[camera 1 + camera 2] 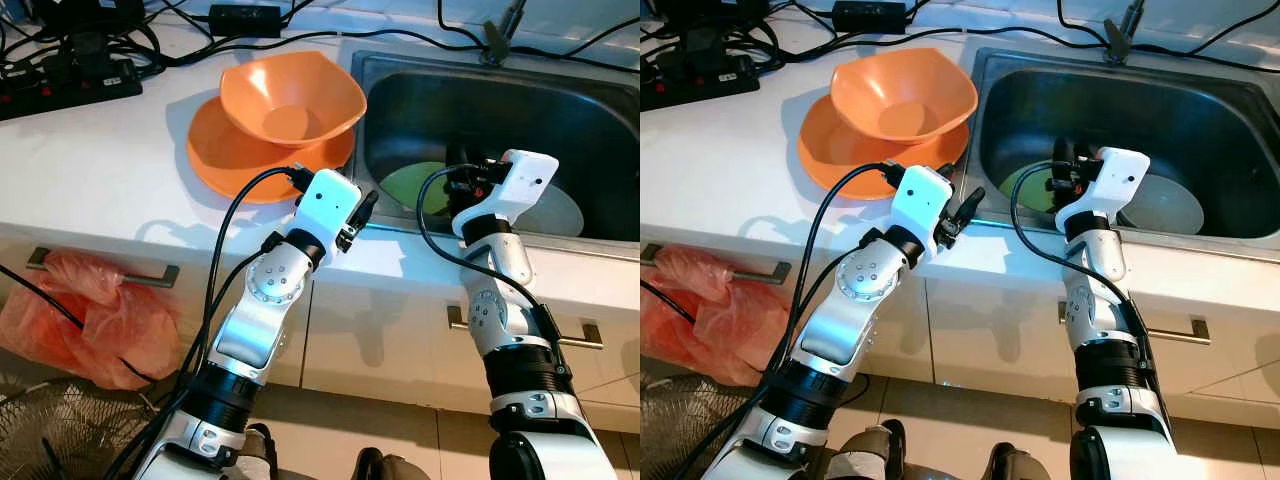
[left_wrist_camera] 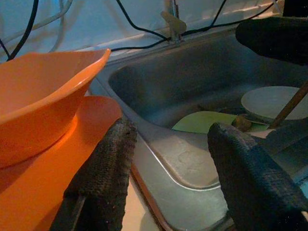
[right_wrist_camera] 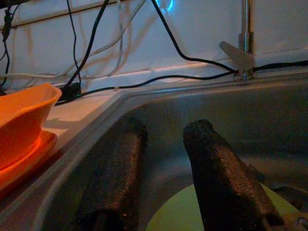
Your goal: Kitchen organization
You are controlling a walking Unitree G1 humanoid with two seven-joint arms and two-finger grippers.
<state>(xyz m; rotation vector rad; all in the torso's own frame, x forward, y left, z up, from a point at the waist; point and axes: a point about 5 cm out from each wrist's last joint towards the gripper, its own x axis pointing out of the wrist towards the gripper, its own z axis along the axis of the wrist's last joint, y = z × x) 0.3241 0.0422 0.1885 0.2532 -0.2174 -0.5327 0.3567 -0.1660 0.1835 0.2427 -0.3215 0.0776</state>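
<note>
Orange bowl point(image 1: 290, 97) sits on an orange plate point(image 1: 225, 155); both grippers' jaws gape, holding nothing.

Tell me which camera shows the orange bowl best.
The left eye view: the orange bowl shows whole, sitting on the orange plate. The right eye view matches. Both wrist views catch its side at the picture's edge.
</note>
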